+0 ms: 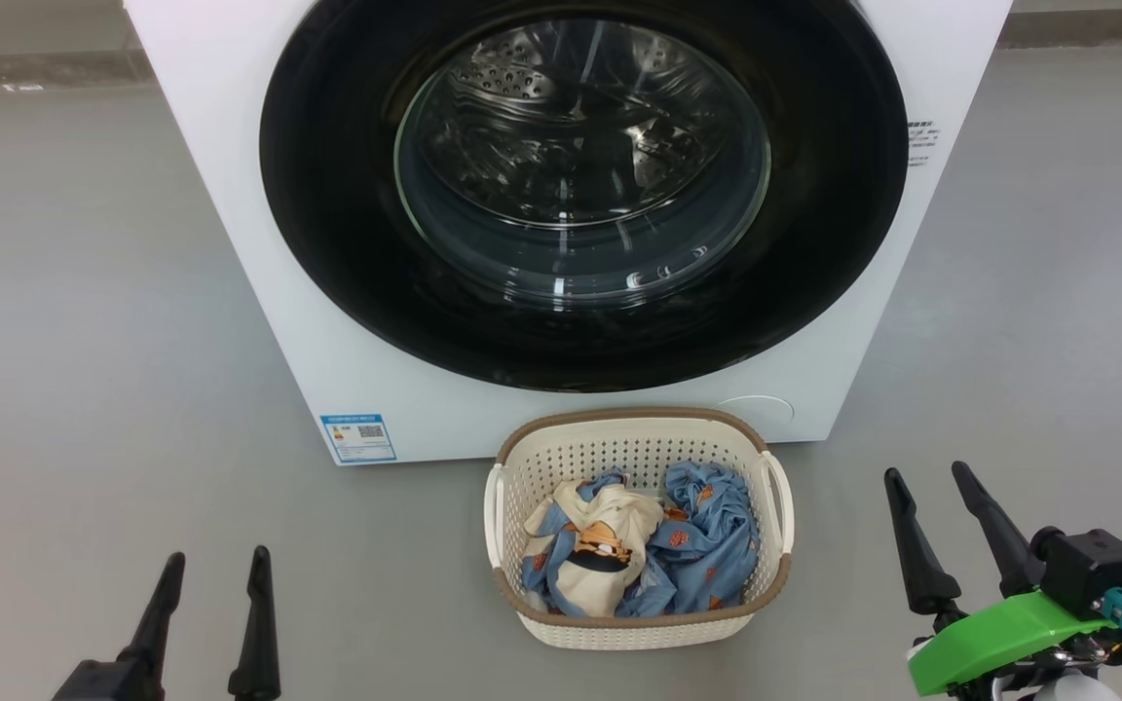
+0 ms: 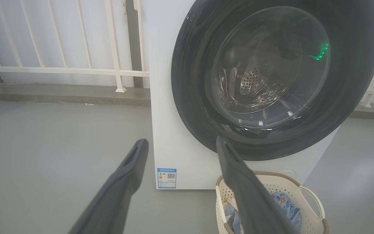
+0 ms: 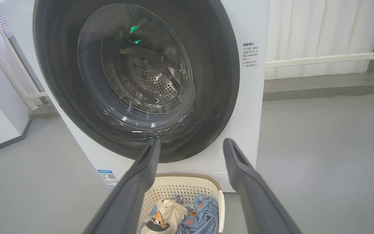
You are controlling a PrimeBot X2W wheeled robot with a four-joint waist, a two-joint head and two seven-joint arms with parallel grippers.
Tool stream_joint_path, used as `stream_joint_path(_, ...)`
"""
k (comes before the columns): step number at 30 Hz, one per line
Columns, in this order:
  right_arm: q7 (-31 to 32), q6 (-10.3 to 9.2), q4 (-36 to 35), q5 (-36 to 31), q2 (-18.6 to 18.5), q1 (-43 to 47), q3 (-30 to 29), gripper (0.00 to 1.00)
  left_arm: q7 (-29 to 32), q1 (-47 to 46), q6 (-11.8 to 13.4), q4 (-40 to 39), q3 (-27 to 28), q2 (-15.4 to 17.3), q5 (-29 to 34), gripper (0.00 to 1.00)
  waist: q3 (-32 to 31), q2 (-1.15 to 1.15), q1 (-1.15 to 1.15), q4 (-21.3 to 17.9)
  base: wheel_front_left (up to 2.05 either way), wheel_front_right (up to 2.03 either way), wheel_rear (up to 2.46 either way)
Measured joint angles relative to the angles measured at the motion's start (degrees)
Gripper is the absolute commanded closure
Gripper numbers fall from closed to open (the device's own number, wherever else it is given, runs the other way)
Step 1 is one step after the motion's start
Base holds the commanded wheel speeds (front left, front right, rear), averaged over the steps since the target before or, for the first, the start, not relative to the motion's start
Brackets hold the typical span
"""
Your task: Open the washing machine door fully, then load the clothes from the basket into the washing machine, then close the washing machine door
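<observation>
My left gripper point(image 1: 218, 555) and right gripper point(image 1: 925, 470), near me, both spread and empty, face the shut, round, glossy black-rimmed glass washing machine door point(image 1: 580, 185): likely stiff and slippery, so I'd hook its rim edge.

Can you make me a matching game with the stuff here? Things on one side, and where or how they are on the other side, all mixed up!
Things:
1. washing machine door
2. clothes
3. basket
4. blue label

Where or how:
A. inside the basket
B. shut
C. standing on the floor
D. stuck low on the washing machine

Pairs: 1-B, 2-A, 3-C, 4-D
</observation>
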Motion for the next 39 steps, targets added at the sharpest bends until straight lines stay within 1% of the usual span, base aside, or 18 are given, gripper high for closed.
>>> stream_joint_path(13, -0.01, 0.0, -0.22, -0.18, 0.38, 0.04, -0.87, 0.0, -0.27, -0.1, 0.0, 1.88, 0.08, 0.03, -0.09, 0.0, -0.25, 0.0, 0.0, -0.07, 0.0, 0.0, 0.0)
stream_joint_path(23, -0.01, 0.0, -0.33, -0.3, 0.55, 0.08, -0.94, 0.0, -0.27, -0.23, 0.0, 2.79, 0.08, 0.71, 0.1, 0.0, -0.22, 0.0, 0.0, -0.14, 0.12, 0.12, -0.25)
stream_joint_path(30, -0.01, 0.0, -0.33, -0.29, 1.02, 0.36, -0.91, 0.0, -0.27, -0.23, 0.0, 3.3, 0.15, 0.75, 0.12, 0.0, -0.14, 0.0, 0.0, -0.26, 0.65, 0.65, -1.3)
stream_joint_path(39, -0.01, 0.0, -0.63, -0.29, 1.11, 0.36, -0.97, 0.0, -0.27, -0.64, 0.0, 3.31, 0.24, 0.74, 0.12, 0.0, 0.75, 0.0, 0.0, -0.28, 1.11, 1.11, -2.21)
